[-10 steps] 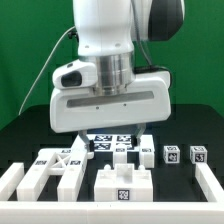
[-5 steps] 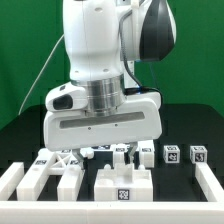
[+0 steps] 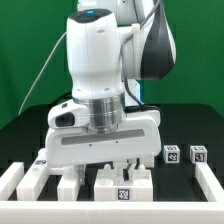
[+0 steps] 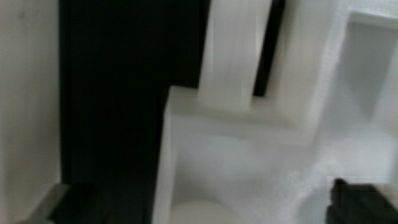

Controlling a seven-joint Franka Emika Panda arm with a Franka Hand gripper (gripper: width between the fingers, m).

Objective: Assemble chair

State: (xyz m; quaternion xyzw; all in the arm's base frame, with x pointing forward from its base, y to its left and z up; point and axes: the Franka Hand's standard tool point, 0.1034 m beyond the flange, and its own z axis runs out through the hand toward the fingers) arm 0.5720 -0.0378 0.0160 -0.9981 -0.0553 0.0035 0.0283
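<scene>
1. The chair pieces (image 3: pixel 70 185), all white and blocky, lay loose and unjoined along the lower part of the exterior view, on the black table (image 3: pixel 190 125).
2. A wide block (image 3: pixel 122 188) with a square tag on its front face stood at the lower centre, directly beneath the gripper.
3. A long piece (image 3: pixel 30 178) lay at the lower left, just beside another white piece.
4. Two small tagged blocks (image 3: pixel 172 153) sat side by side at the middle right, apart from the rest.
5. The gripper (image 3: pixel 125 168) hung low over the wide block, and its broad white body hid whatever lay behind it.
6. In the wrist view the dark fingertips (image 4: pixel 365 200) stood far apart, with a white slotted piece (image 4: pixel 240 130) between them.
7. A strip of bare black table showed between one fingertip and that piece. The jaws were wide and gripped nothing.
8. The low white border rail (image 3: pixel 8 180) closed off the lower left and lower right corners, and the pieces lay inside it.
9. The white arm (image 3: pixel 100 60) filled the centre, against a green backdrop (image 3: pixel 30 40).
</scene>
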